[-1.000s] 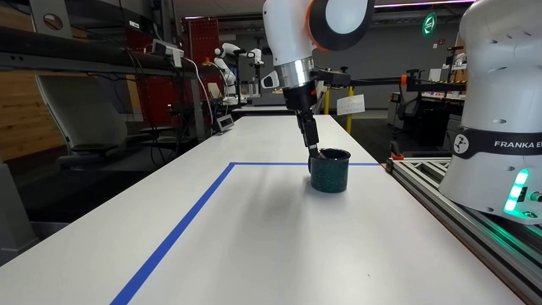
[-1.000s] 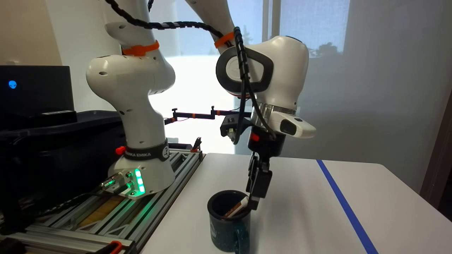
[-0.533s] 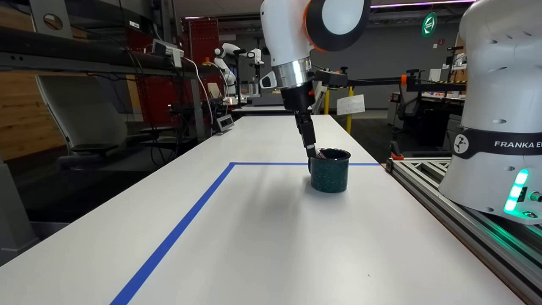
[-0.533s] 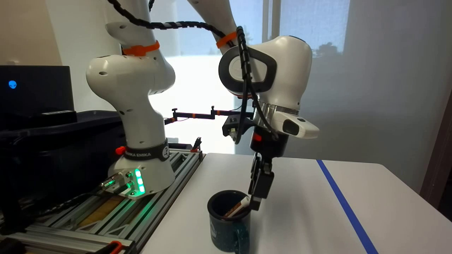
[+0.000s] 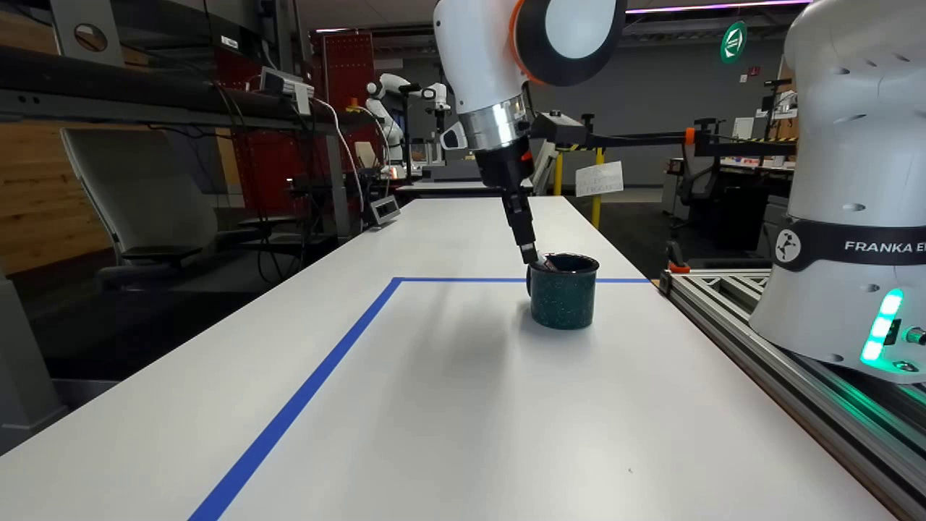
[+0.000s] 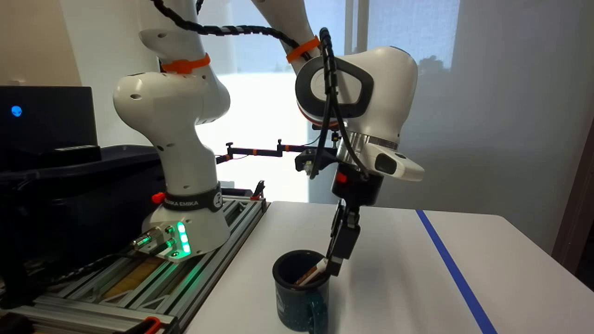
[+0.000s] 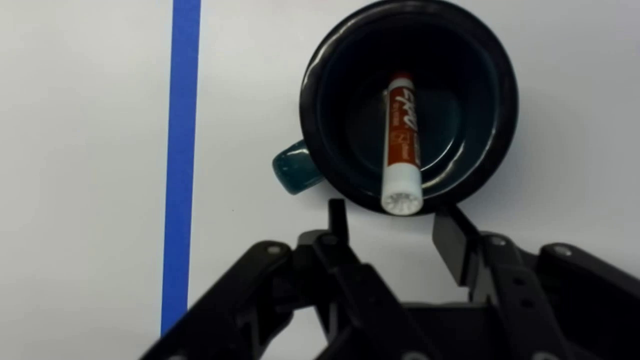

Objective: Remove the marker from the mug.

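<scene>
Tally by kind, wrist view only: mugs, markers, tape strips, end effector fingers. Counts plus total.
Mug: 1
Marker: 1 (in the mug)
Blue tape strip: 1
End effector fingers: 2 (apart)
Total: 5

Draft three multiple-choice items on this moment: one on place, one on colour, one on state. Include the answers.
1. Where is the Expo marker?
A) On the blue tape
B) Tilted inside the speckled teal mug
C) On the table beside the mug

2. What colour is the marker's upper end?
A) White
B) Green
C) Black

3. What state is the end effector in?
A) Shut on the marker
B) Shut on the mug's handle
C) Open

Right letters:
1 B: the wrist view looks into the mug and shows it there.
2 A: that end shows white in the wrist view.
3 C: its fingers stand apart, a gap visible on each side of the marker.
</scene>
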Robot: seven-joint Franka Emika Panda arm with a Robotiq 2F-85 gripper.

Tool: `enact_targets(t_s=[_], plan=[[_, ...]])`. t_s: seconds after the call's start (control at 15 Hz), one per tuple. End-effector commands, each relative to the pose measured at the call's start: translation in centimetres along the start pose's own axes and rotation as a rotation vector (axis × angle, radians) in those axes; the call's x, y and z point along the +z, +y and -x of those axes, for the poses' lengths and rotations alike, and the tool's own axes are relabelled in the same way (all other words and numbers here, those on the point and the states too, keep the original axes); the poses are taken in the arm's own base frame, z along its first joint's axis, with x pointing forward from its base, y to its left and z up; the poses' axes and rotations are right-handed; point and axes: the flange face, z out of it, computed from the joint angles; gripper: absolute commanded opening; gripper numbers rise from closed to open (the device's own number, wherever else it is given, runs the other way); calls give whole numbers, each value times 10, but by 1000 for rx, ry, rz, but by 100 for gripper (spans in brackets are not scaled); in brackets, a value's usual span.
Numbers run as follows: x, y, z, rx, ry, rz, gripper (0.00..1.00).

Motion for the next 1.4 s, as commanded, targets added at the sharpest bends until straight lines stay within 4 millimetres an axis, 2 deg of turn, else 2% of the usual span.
enact_targets(t_s=[0.0, 0.07, 0.13, 0.2, 0.33, 0.4, 0.6, 0.67, 0.87, 1.0, 1.13, 1.2, 1.27, 1.33], plan=[[-6, -5, 1, 9, -49, 51, 51], [-6, -6, 1, 12, -60, 56, 52], [-6, -7, 2, 11, -73, 57, 48], [-6, -8, 2, 13, -83, 60, 49], [-5, -10, 2, 11, -97, 60, 45], [-5, -10, 1, 8, -101, 54, 36], [-4, -8, -2, 8, -103, 51, 36], [-4, -7, -4, 9, -103, 49, 40], [-2, -6, -6, 2, -104, 39, 42], [0, -6, -8, -5, -109, 34, 39], [2, -6, -9, -9, -116, 29, 26], [3, -6, -9, -13, -118, 27, 12], [4, -6, -10, -16, -120, 26, 2], [4, -6, -11, -15, -122, 27, 1]])
